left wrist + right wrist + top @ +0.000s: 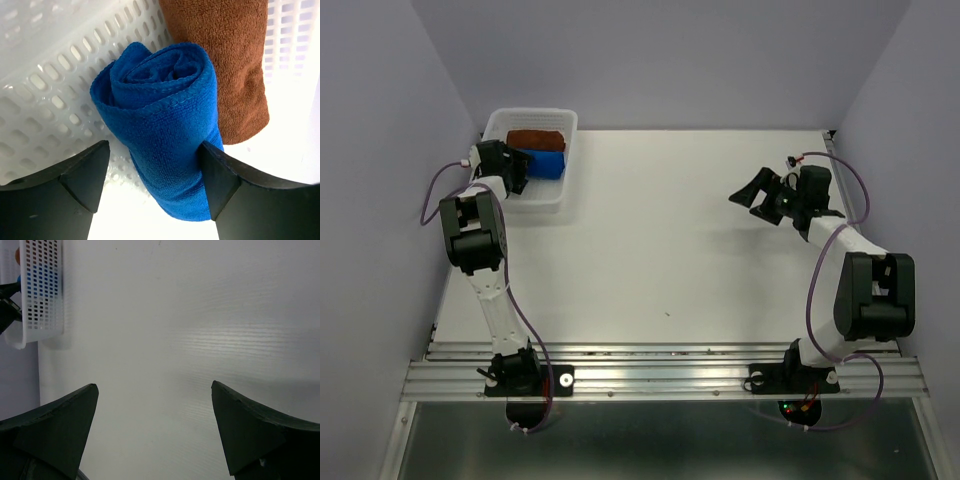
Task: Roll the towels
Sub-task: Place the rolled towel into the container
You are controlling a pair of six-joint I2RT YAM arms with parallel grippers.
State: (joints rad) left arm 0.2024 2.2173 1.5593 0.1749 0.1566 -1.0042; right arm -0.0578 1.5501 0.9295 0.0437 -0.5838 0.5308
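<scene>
The blue towel point(546, 163) lies rolled in the white basket point(548, 203) at the back left, with the rust-brown towel point(538, 137) rolled beside it on the far side. In the left wrist view the blue roll point(160, 125) shows its spiral end and the brown towel point(225, 65) lies against it. My left gripper point(517, 172) reaches into the basket and is open around the blue roll point(155, 165). Its right finger point(225, 185) touches the towel and its left finger point(85, 175) stands apart. My right gripper point(752, 195) is open and empty above the table at the right.
The perforated basket wall point(45, 75) is close on the left of my left gripper. In the right wrist view the basket point(45, 290) shows far off at the upper left, beyond the white table point(175, 315). Purple walls enclose the table on three sides.
</scene>
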